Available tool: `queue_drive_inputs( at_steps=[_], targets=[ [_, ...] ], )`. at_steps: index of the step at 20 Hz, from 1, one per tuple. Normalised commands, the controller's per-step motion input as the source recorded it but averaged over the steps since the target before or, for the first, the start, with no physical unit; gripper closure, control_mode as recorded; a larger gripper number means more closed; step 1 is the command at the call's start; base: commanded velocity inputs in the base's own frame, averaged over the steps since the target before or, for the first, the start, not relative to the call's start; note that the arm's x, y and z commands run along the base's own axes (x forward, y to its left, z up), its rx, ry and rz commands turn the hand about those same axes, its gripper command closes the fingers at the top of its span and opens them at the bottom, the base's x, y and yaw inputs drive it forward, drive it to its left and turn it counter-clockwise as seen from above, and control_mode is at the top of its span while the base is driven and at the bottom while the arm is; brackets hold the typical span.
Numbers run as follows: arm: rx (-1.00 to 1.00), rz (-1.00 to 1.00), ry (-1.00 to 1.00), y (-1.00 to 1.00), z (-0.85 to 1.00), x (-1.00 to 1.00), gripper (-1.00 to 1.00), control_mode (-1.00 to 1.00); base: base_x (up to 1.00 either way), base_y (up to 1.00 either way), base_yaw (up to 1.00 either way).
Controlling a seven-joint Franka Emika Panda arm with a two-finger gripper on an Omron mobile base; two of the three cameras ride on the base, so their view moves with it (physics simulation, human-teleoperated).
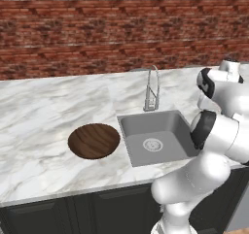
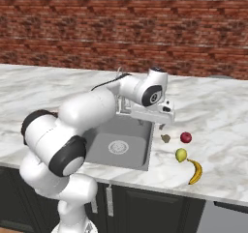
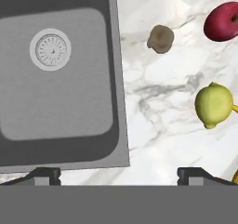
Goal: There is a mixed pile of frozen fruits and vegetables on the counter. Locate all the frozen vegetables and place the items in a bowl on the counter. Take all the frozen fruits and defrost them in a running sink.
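The mixed pile lies on the white marble counter (image 2: 218,111) just right of the sink (image 2: 118,145). It holds a pale beige lump (image 2: 165,138), a red ball (image 2: 186,138), a yellow-green oval (image 2: 181,154) and a curved banana (image 2: 195,171). My gripper (image 2: 161,123) hangs open over the sink's right rim, a little left of and above the beige lump, with nothing between its fingers. Looking down from the hand, my gripper (image 3: 118,176) straddles the rim, with the sink (image 3: 56,79) on the left and the lump (image 3: 161,38), red ball (image 3: 223,22) and oval (image 3: 214,104) on the right. The dark wooden bowl (image 1: 94,141) sits left of the sink (image 1: 155,138).
A curved chrome faucet (image 1: 153,90) rises behind the basin, and no water shows in the sink. A brick wall runs behind the counter. Dark cabinets stand below the counter's front edge (image 2: 160,186).
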Motion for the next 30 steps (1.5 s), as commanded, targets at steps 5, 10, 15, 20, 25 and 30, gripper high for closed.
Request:
queue_drive_inputs(
  at_steps=[5,10,15,20,25,30],
  targets=[
    [-0.01,0.0,0.09,-0.19,-0.33,0.3,-1.0,-1.0,0.0,0.0,0.0],
    [-0.03,0.0,0.1,-0.19,-0.34,0.38,-1.0,-1.0,0.0,0.0,0.0],
    [0.0,0.0,0.08,-0.34,-0.28,0.37,-1.0,-1.0,0.0,0.0,0.0],
    [0.02,0.0,0.11,-0.19,-0.24,0.39,-1.0,-1.0,0.0,0.0,0.0],
    [0.05,0.0,0.09,-0.15,-0.22,0.48,-1.0,-1.0,0.0,0.0,0.0],
    [0.03,0.01,0.08,-0.23,-0.28,0.41,-1.0,-1.0,0.0,0.0,0.0]
  ],
)
